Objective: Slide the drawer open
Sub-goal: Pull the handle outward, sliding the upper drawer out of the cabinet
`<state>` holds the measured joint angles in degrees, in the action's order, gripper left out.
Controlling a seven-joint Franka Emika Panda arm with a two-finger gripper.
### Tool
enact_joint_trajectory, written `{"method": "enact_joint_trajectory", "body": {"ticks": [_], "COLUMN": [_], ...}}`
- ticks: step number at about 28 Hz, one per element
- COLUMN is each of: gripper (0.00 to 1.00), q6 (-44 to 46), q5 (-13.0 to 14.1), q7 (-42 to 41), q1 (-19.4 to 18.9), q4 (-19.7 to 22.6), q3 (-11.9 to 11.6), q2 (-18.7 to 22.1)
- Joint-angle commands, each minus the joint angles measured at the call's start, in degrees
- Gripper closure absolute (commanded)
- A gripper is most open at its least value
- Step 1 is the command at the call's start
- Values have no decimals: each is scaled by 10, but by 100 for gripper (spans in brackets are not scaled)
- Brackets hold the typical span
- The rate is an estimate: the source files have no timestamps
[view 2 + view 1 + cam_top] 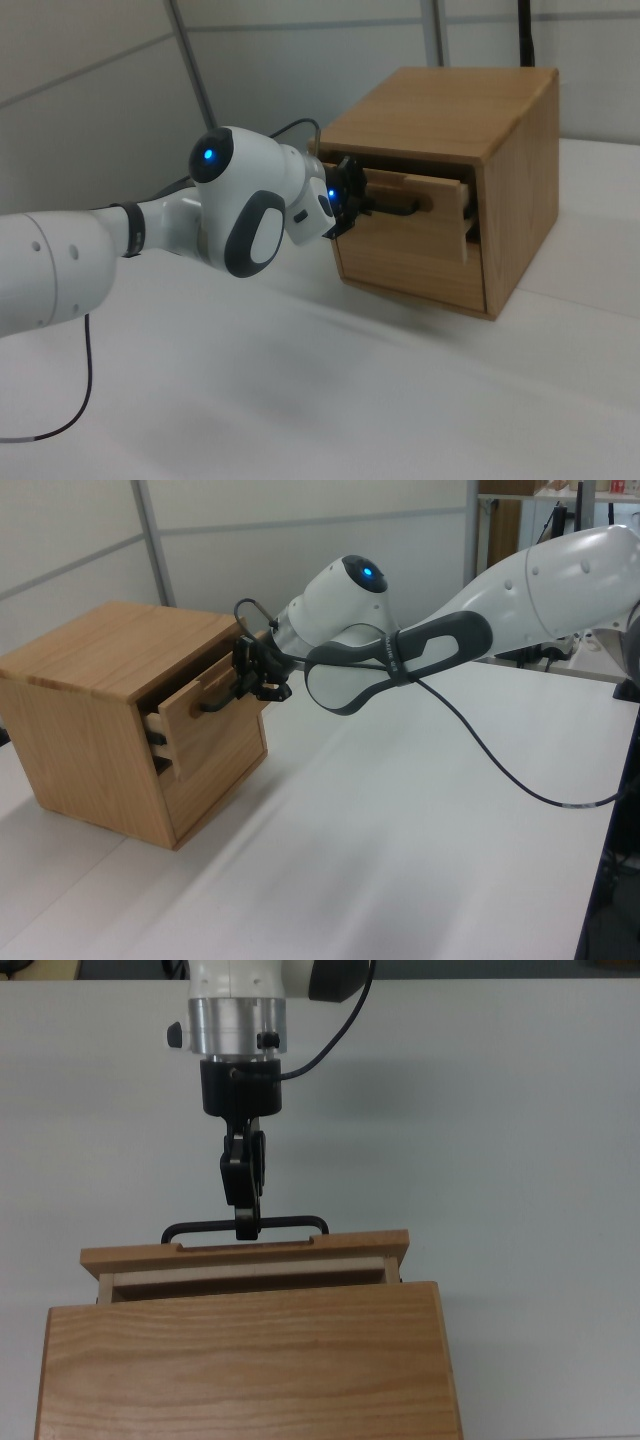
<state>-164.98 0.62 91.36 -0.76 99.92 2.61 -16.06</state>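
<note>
Top view: drawer (245, 1261) partly out, gripper (245, 1226) clamping handle (290, 1224)

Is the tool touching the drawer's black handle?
Touching. In the top view the tool is closed over the handle bar of the partly open drawer, with no gap.

The white Panda arm (520, 590) stretches in from the left view's right, its wrist tilted downward and black gripper (245, 1222) pointing toward the top view's near edge, fingers (244, 1226) pinched together around a thin black bar (290, 1223).
</note>
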Motion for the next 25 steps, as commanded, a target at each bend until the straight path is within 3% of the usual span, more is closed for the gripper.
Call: {"method": "enact_joint_trajectory", "body": {"ticks": [1,12,25], "gripper": [100,100,100], "q6": [8,17,154], "q5": [4,4,4], "q7": [5,-5,-7], "q1": [-12,-11,-7], "q4": [68,115,107], "q3": [2,2,-3], "q2": [58,88,119]}}
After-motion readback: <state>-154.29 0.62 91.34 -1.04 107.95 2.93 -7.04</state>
